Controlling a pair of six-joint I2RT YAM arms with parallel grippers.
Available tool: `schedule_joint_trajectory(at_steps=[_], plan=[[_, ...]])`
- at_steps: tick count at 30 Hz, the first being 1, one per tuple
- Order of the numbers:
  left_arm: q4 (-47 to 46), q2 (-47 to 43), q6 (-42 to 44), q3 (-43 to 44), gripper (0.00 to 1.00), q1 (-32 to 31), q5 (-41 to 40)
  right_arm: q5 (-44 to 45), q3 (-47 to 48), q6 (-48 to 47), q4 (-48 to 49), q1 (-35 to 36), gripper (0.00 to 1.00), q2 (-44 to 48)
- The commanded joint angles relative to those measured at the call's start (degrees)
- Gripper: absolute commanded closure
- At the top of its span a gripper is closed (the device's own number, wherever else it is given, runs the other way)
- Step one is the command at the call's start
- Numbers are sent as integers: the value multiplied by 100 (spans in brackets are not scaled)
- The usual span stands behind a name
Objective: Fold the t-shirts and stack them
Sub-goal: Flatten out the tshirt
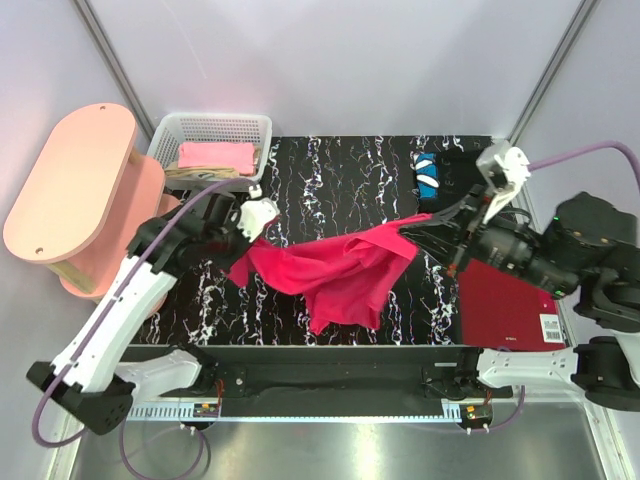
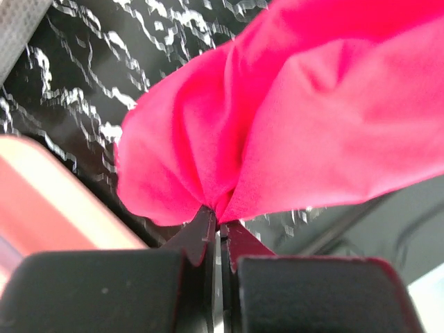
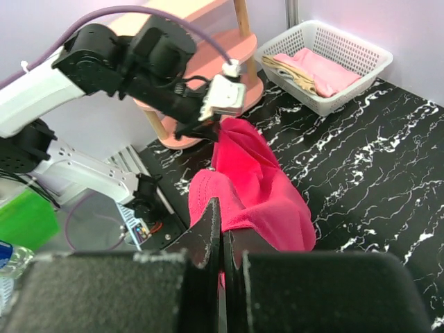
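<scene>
A crimson-red t-shirt (image 1: 345, 270) hangs stretched over the black marbled table (image 1: 330, 170) between both grippers. My left gripper (image 1: 256, 228) is shut on its left end, and the left wrist view shows the cloth (image 2: 277, 118) bunched into the tips of that gripper (image 2: 216, 225). My right gripper (image 1: 408, 228) is shut on the right end, and the right wrist view shows red fabric (image 3: 260, 187) pinched by it (image 3: 222, 225). A black t-shirt with a blue-white patch (image 1: 438, 172) lies at the back right. Pink (image 1: 215, 155) and beige (image 1: 195, 175) t-shirts lie in the basket.
A white basket (image 1: 255, 125) stands at the table's back left corner. A pink three-tier stool (image 1: 75, 185) stands left of the table. A flat dark-red rectangle with a barcode label (image 1: 510, 305) lies at the front right, under my right arm.
</scene>
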State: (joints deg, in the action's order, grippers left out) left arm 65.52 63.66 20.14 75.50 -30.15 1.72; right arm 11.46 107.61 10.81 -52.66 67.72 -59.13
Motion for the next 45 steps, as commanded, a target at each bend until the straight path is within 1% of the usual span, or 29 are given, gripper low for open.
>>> schedule_joint_trajectory(at_steps=[1, 5, 6, 7, 9, 10, 12, 14, 15, 16, 17, 18, 21, 23, 24, 27, 28, 29, 30, 31, 32, 33, 34, 35, 37, 38, 39, 41, 45], plan=[[1153, -291, 323, 552, 100, -17, -128, 40, -4, 360, 248, 39, 100, 209], [1981, -652, 902, 1369, 100, -17, 127, -144, 93, 615, -120, 39, 100, 332], [2157, -696, 1000, 1710, 100, -17, 171, -249, 111, 755, -200, 39, 100, 367], [2324, -836, 1001, 1800, 100, -17, 58, -320, 172, 843, -279, 39, 100, 385], [2325, -1100, 1149, 1766, 100, -17, -92, -599, 234, 1097, -437, 39, 100, 446], [2325, -1388, 1394, 1688, 100, -17, -162, -697, 251, 1168, -464, 39, 100, 473], [2325, -1592, 1615, 1398, 100, -17, -293, -664, 234, 1344, -446, 39, 100, 613], [2325, -1777, 1949, 987, 98, -17, -207, -366, 155, 1354, -542, 39, 100, 684], [2325, -1830, 2080, 810, 97, -17, -41, 114, 103, 1310, -578, 39, 100, 745], [2317, -1839, 2299, 625, 96, -17, 152, 372, -28, 1292, -578, 39, 100, 772], [2308, -1805, 2406, 232, 96, -17, 249, 635, -82, 1249, -561, 39, 100, 789], [2308, -1735, 2502, 10, 96, -17, 329, 1221, -135, 1153, -561, 39, 100, 781], [1887, -1278, 2600, -842, 98, -17, 356, 2154, -276, 880, -456, 39, 100, 650], [1422, -795, 2600, -1290, 99, -17, 338, 2438, -355, 792, -385, 39, 100, 544], [1263, -472, 2635, -1406, 99, -8, 364, 2718, -399, 756, -350, 39, 100, 448], [850, 75, 2758, -1635, 99, 9, 636, 3289, -662, 703, -227, -39, 100, 245], [701, 451, 2793, -1635, 99, 62, 698, 3301, -828, 729, -209, -153, 100, 210], [656, 637, 2811, -1609, 99, 97, 751, 3179, -934, 738, -131, -467, 100, 87], [647, 1004, 2846, -1583, 99, 132, 803, 2464, -1048, 773, -121, -906, 100, 17], [612, 1173, 2907, -1548, 99, 245, 874, 1805, -1397, 826, -113, -2180, 100, -71], [577, 1340, 2943, -1513, 99, 299, 892, 1111, -1679, 861, 105, -2811, 100, -142], [524, 1612, 2969, -1495, 99, 360, 892, -149, -2013, 949, 333, -3304, 100, -273], [376, 1736, 3004, -1477, 99, 500, 901, -545, -2660, 932, 623, -4023, 100, -335], [305, 1851, 3039, -1451, 99, 580, 901, -758, -2875, 949, 1096, -4230, 100, -405], [94, 2211, 3109, -1381, 99, 825, 866, -1128, -3175, 914, 1520, -4617, 100, -669], [23, 2343, 3127, -1250, 99, 914, 848, -1425, -3176, 984, 1818, -5045, 100, -939], [-30, 2657, 3127, -1136, 99, 1002, 839, -1915, -3150, 1037, 1934, -5267, 100, -1107], [-118, 2984, 3110, -724, 100, 1283, 900, -2505, -3089, 1125, 2251, -5724, 100, -1641], [-450, 3984, 2900, 24, 98, 1705, 787, -2684, -2834, 1046, 2471, -5832, 100, -2540]])
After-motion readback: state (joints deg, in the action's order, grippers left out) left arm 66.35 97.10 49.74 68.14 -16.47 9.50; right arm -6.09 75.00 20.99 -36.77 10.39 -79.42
